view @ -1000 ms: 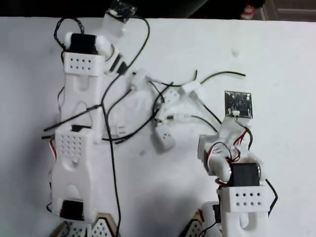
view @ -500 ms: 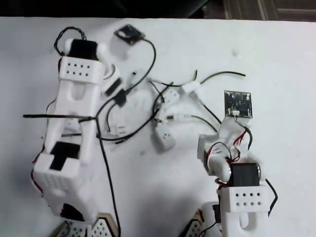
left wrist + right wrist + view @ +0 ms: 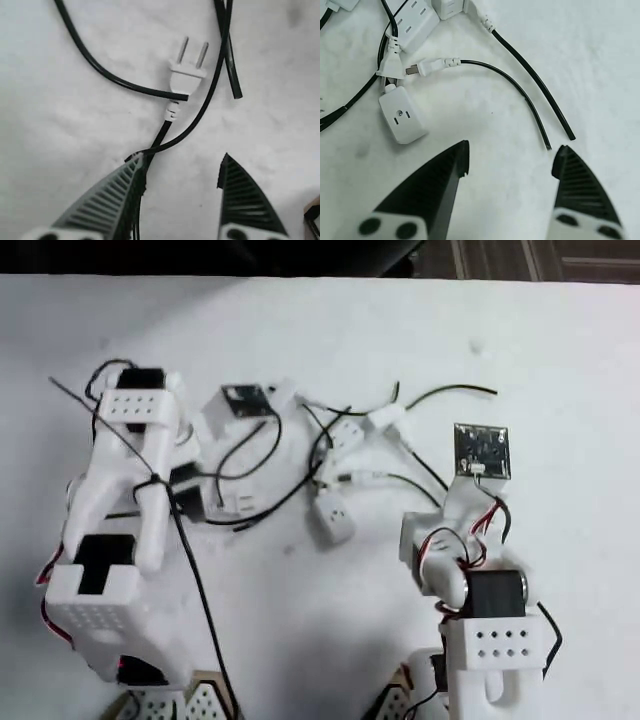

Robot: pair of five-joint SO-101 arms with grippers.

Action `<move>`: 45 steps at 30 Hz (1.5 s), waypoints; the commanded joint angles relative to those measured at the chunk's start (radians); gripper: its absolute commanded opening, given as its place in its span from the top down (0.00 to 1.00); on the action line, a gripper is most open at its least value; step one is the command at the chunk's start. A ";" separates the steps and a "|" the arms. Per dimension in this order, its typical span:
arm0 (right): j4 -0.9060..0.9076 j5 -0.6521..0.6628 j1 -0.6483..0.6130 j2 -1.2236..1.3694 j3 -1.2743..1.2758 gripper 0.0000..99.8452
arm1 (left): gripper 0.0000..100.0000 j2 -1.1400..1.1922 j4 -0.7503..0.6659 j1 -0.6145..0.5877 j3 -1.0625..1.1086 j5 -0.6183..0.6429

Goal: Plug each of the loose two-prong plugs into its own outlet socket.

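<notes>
Left gripper (image 3: 181, 159) hangs just behind the white plug (image 3: 187, 75), jaws apart, seemingly lined up to grab it. Right gripper (image 3: 512, 147), also spread, idles far from that plug

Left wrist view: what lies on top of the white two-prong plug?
A black cable crosses the white plug just below its body, covering that strip; both prongs lie bare.

I work on a white table (image 3: 570, 370). Beyond its far edge I see a dark strip of room (image 3: 300, 255).
</notes>
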 commanded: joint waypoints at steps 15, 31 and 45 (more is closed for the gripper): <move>-0.019 -0.006 0.004 -0.002 -0.006 0.73 | 0.76 -0.070 -0.135 0.226 0.058 0.387; -0.016 -0.005 0.208 -0.004 -0.083 0.73 | 0.76 -0.048 -0.414 0.521 0.069 1.063; -0.015 -0.003 0.211 -0.004 -0.083 0.73 | 0.76 0.177 -0.381 0.611 -0.025 1.168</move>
